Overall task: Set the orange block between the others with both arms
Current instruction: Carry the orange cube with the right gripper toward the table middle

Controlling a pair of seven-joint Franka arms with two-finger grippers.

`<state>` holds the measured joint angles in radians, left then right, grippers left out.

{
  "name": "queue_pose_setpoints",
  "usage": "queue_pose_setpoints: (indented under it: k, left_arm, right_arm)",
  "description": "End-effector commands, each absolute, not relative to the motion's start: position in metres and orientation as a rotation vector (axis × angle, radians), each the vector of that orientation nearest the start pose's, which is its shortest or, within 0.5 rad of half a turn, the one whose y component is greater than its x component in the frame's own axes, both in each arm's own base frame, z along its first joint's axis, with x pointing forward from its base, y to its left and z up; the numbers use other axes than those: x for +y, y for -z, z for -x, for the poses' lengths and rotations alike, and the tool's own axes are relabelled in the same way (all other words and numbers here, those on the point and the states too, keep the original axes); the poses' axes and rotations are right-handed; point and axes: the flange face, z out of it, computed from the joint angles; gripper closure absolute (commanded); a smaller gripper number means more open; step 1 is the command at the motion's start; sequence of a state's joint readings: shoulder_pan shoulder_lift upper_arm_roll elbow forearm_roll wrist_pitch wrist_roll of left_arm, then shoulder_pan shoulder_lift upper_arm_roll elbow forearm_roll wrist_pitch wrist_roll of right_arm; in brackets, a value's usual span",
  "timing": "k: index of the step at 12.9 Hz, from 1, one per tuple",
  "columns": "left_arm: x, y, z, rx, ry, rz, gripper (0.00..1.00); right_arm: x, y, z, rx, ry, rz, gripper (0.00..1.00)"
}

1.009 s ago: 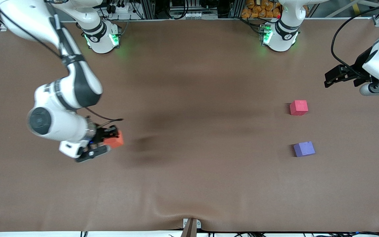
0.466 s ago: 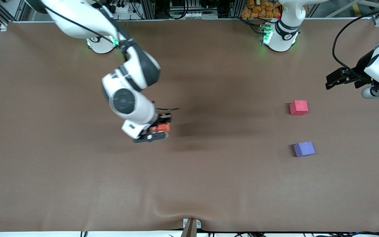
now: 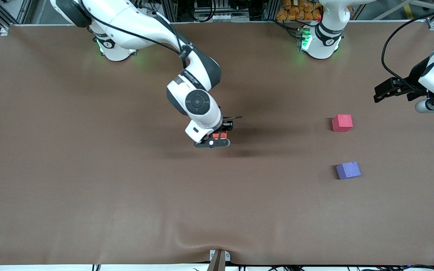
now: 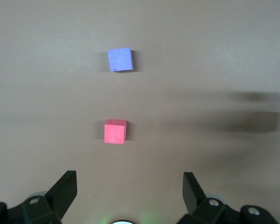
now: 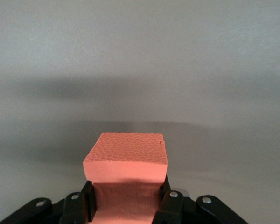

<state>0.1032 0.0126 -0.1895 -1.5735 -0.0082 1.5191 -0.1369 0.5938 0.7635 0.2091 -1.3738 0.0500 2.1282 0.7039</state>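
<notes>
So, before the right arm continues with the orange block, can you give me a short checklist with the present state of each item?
1. Right gripper shut on the orange block: ok.
2. Block seated squarely between the fingers: ok in the right wrist view.
3. Red-pink cube and purple-blue cube apart, with bare table between them: ok.
4. Left gripper open and holding nothing, ready to receive: ok.
5. Left gripper waiting over its own end of the table, away from the gap: ok.
6. Whether the gap is wide enough for the block: cannot tell.
</notes>
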Motion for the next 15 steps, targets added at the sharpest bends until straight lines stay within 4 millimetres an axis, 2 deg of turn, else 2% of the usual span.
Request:
queue_pose_setpoints:
  k: [1, 5, 6, 7, 8, 10, 13, 14, 15]
  left_arm:
    - [-0.042, -0.617, -0.549, -0.075, -0.086, 3.132, 0.0]
    - [-0.034, -0.616, -0.55, -0.096, -0.088, 3.134, 0.0]
    - [-0.032, -0.613, -0.551, -0.101, -0.095, 3.133, 0.0]
    - [-0.033, -0.612, -0.552, -0.103, -0.098, 3.133, 0.0]
    - [-0.033, -0.613, -0.551, -0.106, -0.096, 3.133, 0.0]
    - [-0.035, -0.615, -0.549, -0.099, -0.093, 3.133, 0.0]
    - [-0.046, -0.614, -0.551, -0.084, -0.095, 3.144, 0.0]
    - [-0.057, -0.611, -0.552, -0.113, -0.102, 3.142, 0.0]
    - [-0.081, -0.606, -0.552, -0.12, -0.114, 3.137, 0.0]
  right_arm:
    - [0.507, -0.25, -0.544, -0.003, -0.144, 3.035, 1.0]
    - [0.513, -0.224, -0.545, -0.013, -0.133, 3.065, 1.0]
    - [0.512, -0.22, -0.546, -0.016, -0.135, 3.07, 0.74]
    - [0.511, -0.218, -0.546, -0.038, -0.117, 3.086, 0.08]
    - [0.511, -0.218, -0.545, -0.071, -0.09, 3.11, 0.0]
    - [0.511, -0.225, -0.545, -0.08, -0.078, 3.115, 0.0]
    - [0.509, -0.258, -0.551, -0.06, -0.052, 3.085, 0.0]
    - [0.505, -0.276, -0.551, -0.055, -0.071, 3.098, 0.0]
    - [0.498, -0.299, -0.552, -0.048, -0.079, 3.109, 0.0]
